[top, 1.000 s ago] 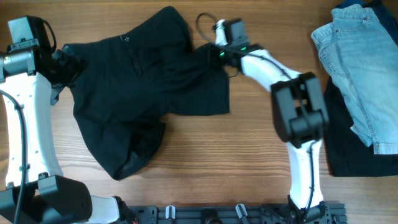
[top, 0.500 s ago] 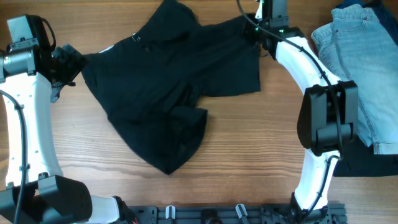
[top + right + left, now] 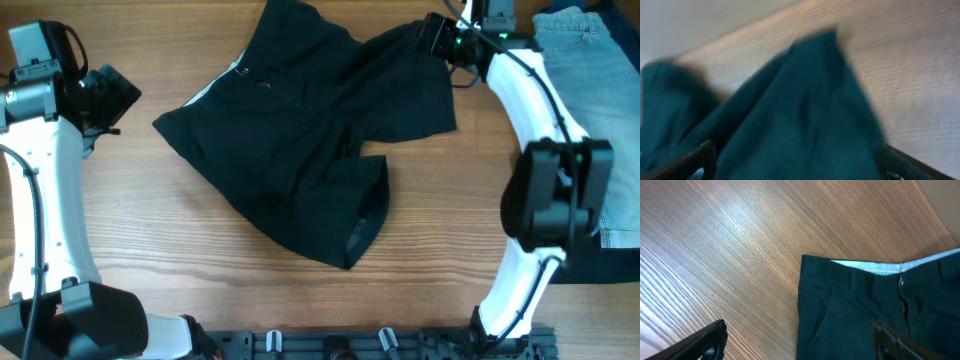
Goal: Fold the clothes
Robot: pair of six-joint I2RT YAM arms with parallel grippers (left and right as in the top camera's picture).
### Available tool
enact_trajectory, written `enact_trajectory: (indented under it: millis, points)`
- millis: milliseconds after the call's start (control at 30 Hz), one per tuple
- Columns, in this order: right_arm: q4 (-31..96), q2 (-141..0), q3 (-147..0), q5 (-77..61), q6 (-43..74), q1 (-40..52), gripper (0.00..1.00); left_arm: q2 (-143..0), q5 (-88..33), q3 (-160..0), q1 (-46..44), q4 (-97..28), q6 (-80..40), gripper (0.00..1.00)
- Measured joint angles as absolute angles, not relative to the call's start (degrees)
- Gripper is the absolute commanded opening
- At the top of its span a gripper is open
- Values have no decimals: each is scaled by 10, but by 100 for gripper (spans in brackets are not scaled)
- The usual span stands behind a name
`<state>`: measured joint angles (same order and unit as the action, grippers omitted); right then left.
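Black shorts (image 3: pixel 310 130) lie opened out on the desk (image 3: pixel 200 260), centre to far side. They sit skewed, with the waistband end toward the far left and the legs toward the right and near. One leg hem points near (image 3: pixel 360 225), and a strip of its inner face shows at the opening. The other leg runs right to the far-right corner of the fabric, which lies below the right tool.

Left tool (image 3: pixel 110 90): at the left edge of the desk, clear of the fabric, with bare wood between it and the waistband corner. Left wrist view: left tool (image 3: pixel 800 342) released, fingers (image 3: pixel 705 340) spread wide, nothing between them. Below the camera lies the square waistband corner of the shorts (image 3: pixel 850 315), flat on the desk. The grey lining (image 3: pixel 875 267) shows along its far edge, and a small button (image 3: pixel 901 282) sits near the fly.

Right tool (image 3: pixel 438 35): far side, right of centre, over the far-right corner of the shorts. Right wrist view is blurred. Right tool (image 3: pixel 795 162) shows its fingers (image 3: pixel 690 160) at the two lower corners, wide apart, so released as far as the blur allows. Dark fabric (image 3: pixel 790 115) fills the gap between them and lies on the desk below.

Light-blue jeans (image 3: pixel 585 90) lie at the far right, apart from the shorts and partly on top of another black garment (image 3: pixel 620 262).
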<state>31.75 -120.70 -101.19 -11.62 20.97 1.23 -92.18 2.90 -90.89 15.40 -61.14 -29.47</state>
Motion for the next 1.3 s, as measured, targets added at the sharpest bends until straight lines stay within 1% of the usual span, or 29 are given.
enact_trajectory:
  millis: [33,67,233,300,400,533,600,667,733,833,900,967,1033,1067,1100,1133,1167,1300]
  points:
    - [340,-1192,-1015,-130,210,12,100,-922,28,-909,154,-612,-287,99]
    - [365,-1168,-1016,-143,210,12,100,-922,26,-909,154,-610,-274,100]
    - [555,-1026,-1037,-188,199,19,98,-922,-14,-909,154,-610,-202,100]
    - [659,-991,-1045,-190,197,36,98,-922,-24,-909,154,-609,-186,100]
    - [759,-988,-1038,-180,201,71,97,-922,-32,-909,154,-602,-172,100]
    - [799,-994,-990,-175,206,129,96,-922,-34,-909,154,-584,-166,100]
    - [800,-994,-967,-174,206,156,92,-922,-30,-909,154,-579,-166,100]
    - [791,-994,-929,-171,209,196,88,-922,-25,-909,154,-578,-166,100]
    - [754,-994,-878,-170,225,224,86,-922,-17,-909,154,-578,-165,100]
    - [690,-997,-791,-169,253,245,75,-922,-13,-909,154,-577,-165,100]
    - [613,-999,-733,-166,267,255,69,-922,-12,-909,154,-578,-165,100]
    - [551,-1001,-701,-166,274,260,61,-922,-12,-909,154,-577,-165,100]
    - [508,-1001,-684,-164,278,261,57,-922,-11,-909,154,-576,-165,100]
    - [489,-1001,-676,-164,279,261,53,-922,-11,-909,154,-577,-165,100]
    - [471,-1001,-668,-162,280,260,47,-924,-11,-909,154,-578,-165,100]
    - [455,-1001,-662,-162,283,261,27,-926,-11,-909,154,-579,-165,100]
    - [436,-1001,-654,-160,283,260,4,-930,-12,-909,154,-579,-165,100]
    - [441,-1001,-647,-157,294,260,4,-956,-12,-909,154,-581,-165,99]
